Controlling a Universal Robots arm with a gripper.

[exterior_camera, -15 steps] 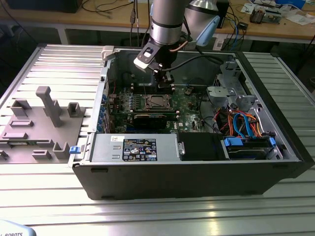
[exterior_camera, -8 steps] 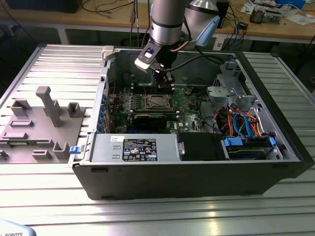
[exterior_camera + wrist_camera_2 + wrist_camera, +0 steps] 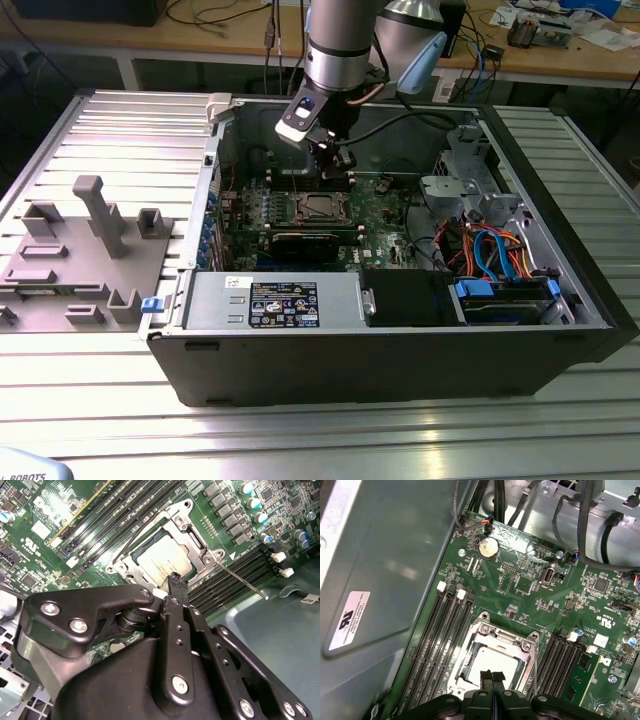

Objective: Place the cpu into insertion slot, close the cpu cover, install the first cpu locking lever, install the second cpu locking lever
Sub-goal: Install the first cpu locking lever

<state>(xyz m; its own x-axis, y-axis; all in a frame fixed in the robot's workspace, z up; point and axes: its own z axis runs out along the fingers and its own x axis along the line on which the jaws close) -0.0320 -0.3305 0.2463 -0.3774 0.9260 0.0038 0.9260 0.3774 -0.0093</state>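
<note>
Motherboard (image 3: 520, 605), cpu (image 3: 492, 657) just beneath fingers (image 3: 486, 678)

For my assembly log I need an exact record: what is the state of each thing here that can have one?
cpu cover: lowered flat, framing the chip.
cpu: seated, its top showing through the cover's opening.
locking lever: sticking out sideways, apparently not latched.
gripper: shut, holding nothing, tips close above the cpu's edge.
computer case: open on top.

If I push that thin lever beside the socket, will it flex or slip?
The lever seems a thin bare metal rod, so probably springy and slick. Its end lies free over the memory slots, so it may swing sideways.
</note>
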